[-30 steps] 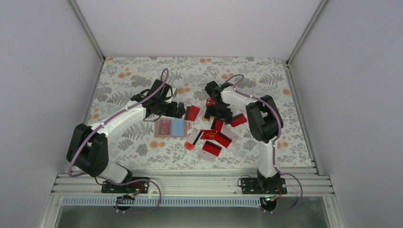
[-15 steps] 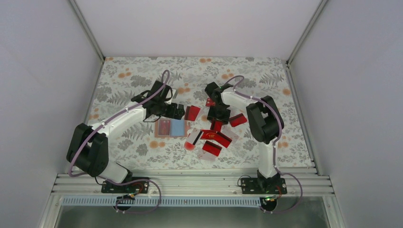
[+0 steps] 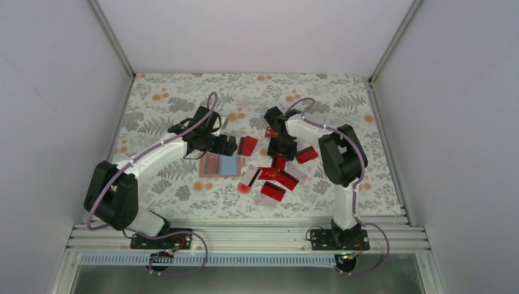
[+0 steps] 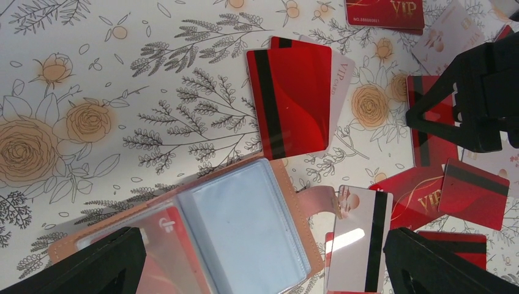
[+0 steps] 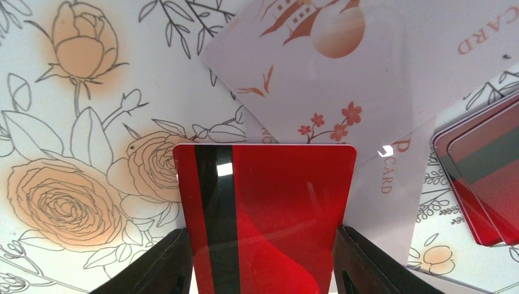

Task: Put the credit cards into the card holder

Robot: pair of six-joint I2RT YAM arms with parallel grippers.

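Right pincer [image 5: 260, 236] pinches a red striped card [image 5: 269, 208] by its two long edges, one black finger [image 5: 159, 269] against each side. Whether the card is off the cloth cannot be told. A pale floral card [image 5: 367, 67] lies under it toward 1 o'clock, on the flowered tablecloth [image 5: 73, 122]. Left pincer [image 4: 263, 245] is spread wide and holds nothing, hovering over the card holder [image 4: 238, 214]. The holder lies open and flat with a clear sleeve up and a tucked red card [image 4: 162, 242] in the pocket at its 9 o'clock side. From above, the holder sits near the middle of the table. The loose credit cards [image 3: 275, 177] lie scattered from its 1 o'clock round to its 4 o'clock, and the right arm's fingers are at its 2 o'clock. At the holder's 12 o'clock in the left wrist view, a second striped card [image 4: 294, 98] rests on a pale VIP card [image 4: 339, 73].
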